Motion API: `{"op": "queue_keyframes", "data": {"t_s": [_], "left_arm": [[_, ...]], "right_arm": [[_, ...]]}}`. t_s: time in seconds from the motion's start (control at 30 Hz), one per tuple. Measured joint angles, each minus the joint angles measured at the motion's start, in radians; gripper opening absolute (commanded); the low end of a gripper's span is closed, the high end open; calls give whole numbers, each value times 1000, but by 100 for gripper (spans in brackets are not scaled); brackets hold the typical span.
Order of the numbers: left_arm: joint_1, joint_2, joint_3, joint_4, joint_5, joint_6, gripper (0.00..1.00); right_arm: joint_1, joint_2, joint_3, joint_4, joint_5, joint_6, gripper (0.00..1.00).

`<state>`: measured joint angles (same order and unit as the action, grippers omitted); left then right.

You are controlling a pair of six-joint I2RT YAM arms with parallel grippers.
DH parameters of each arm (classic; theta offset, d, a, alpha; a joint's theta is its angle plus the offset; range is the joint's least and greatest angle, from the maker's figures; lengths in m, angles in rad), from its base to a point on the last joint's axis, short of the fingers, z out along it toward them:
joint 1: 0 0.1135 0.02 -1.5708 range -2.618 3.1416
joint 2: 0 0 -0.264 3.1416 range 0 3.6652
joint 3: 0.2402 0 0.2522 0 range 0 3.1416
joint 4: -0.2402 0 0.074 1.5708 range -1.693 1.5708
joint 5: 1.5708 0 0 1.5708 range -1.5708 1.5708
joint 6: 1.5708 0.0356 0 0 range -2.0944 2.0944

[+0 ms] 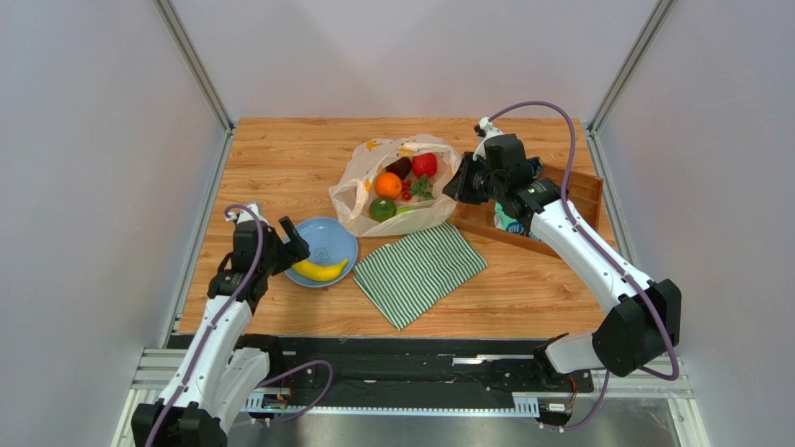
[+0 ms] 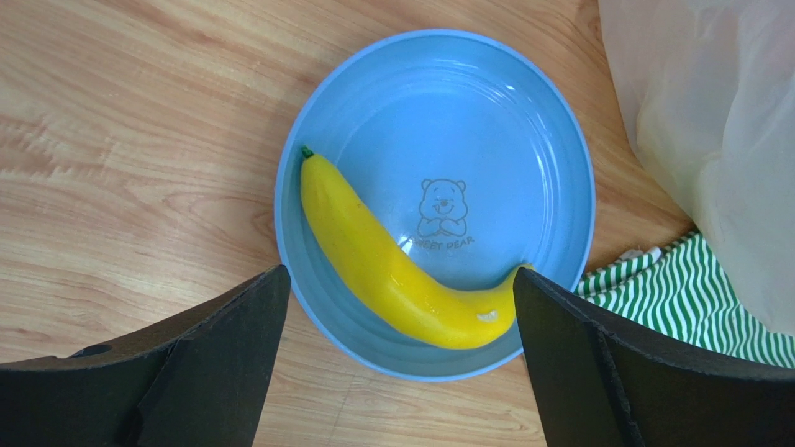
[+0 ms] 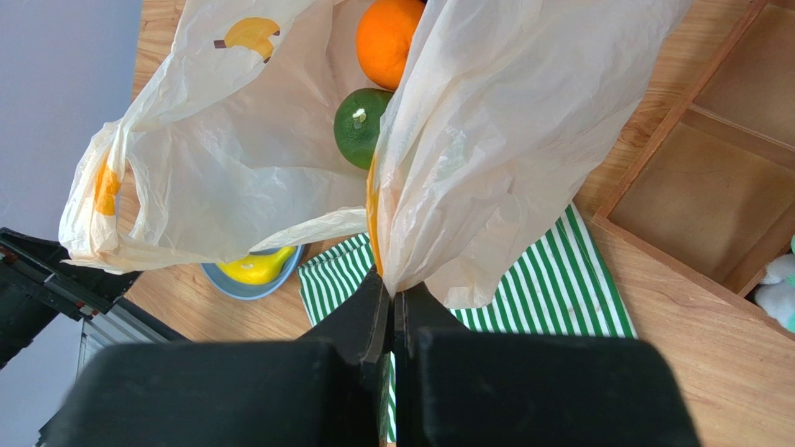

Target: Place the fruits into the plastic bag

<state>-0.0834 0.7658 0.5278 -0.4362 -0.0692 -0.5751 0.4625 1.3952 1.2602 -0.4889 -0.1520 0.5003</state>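
While only the banana [image 1: 320, 270] lies on the blue plate [image 1: 328, 226], the top view shows the orange [image 1: 388, 185], green apple [image 1: 381, 209], red apple [image 1: 425, 165] and dark fruit [image 1: 399, 168] inside the plastic bag [image 1: 353, 200] on the bench [image 1: 280, 158]; the last fruit is the step in hand.

Left wrist view: the left end effector [image 2: 397, 279] hangs wide apart over the banana, touching nothing.

Right wrist view: the right end effector [image 3: 392, 293] pinches the bag's edge, lifting its mouth.

Next, I judge, the left must descend, straddle the banana and close.
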Motion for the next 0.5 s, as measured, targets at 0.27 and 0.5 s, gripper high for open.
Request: {"op": "queue_keyframes", "data": {"t_s": [0.27,0.5], "left_arm": [[-26,96,-26,87,14,-56,96],[-26,159,-31,136,19,-91,96]], "right_arm": [[0,0,-1,0,1,0,0],[0,-11,-3,-1,4,0,0]]}}
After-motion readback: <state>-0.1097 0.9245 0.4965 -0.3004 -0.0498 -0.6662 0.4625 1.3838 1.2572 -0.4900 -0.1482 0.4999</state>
